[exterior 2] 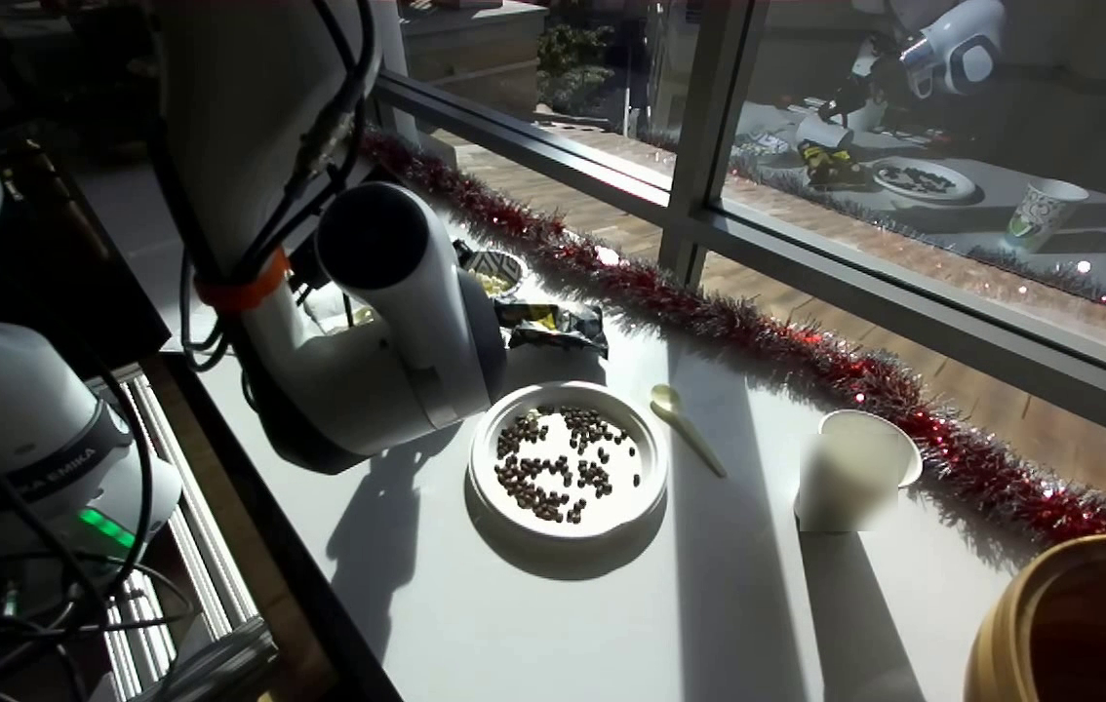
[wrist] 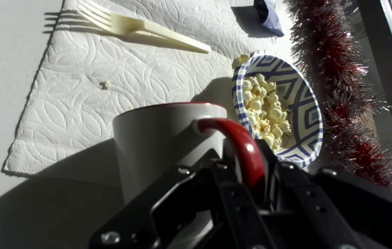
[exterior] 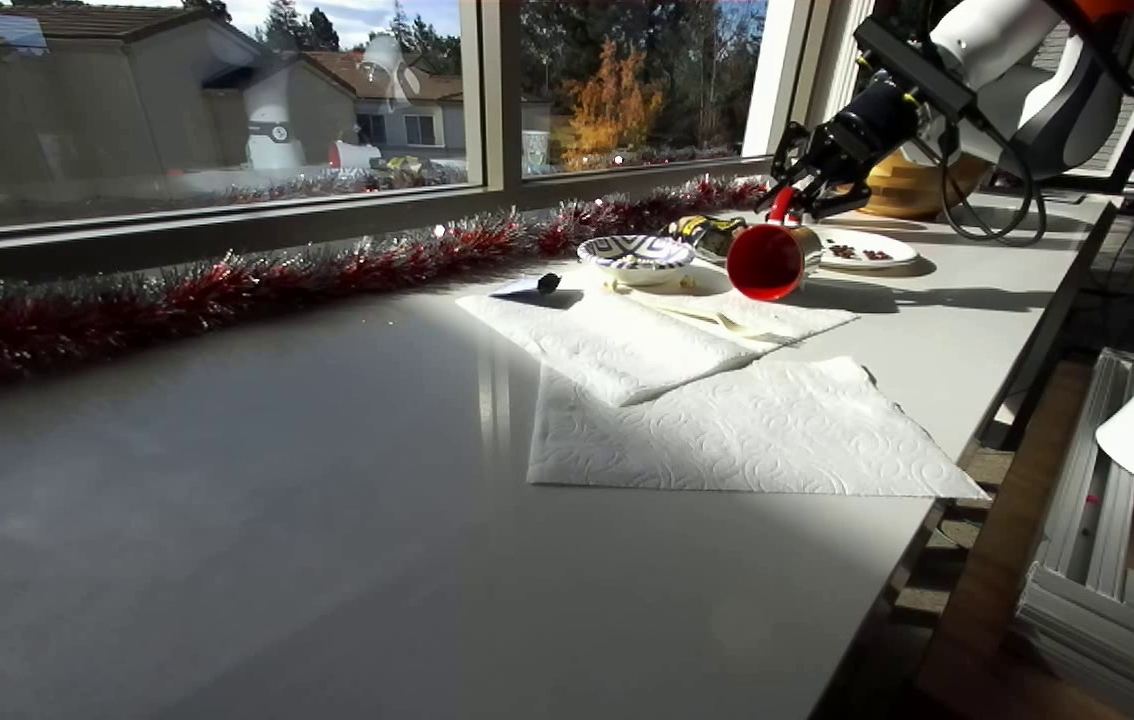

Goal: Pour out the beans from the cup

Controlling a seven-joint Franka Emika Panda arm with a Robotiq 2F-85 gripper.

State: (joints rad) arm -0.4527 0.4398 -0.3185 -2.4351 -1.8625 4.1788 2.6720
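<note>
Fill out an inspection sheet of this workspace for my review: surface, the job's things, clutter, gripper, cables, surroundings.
Surface: white table, partly covered by overlapping paper towels.
Job's things: red-lined mug, tipped, mouth facing an exterior view; whether it touches the table cannot be told. Dark-brown beans are spread on a white plate.
Clutter: popcorn in a patterned paper bowl; fork; spoon; paper cup; snack bag; blue wrapper; yellow-brown bowl.
Gripper: mug's red handle between its fingers; how firmly cannot be told.
Cables: bundle along the arm.
Surroundings: tinsel garland beside the window; houses and trees outside; strong sunlight.
</note>
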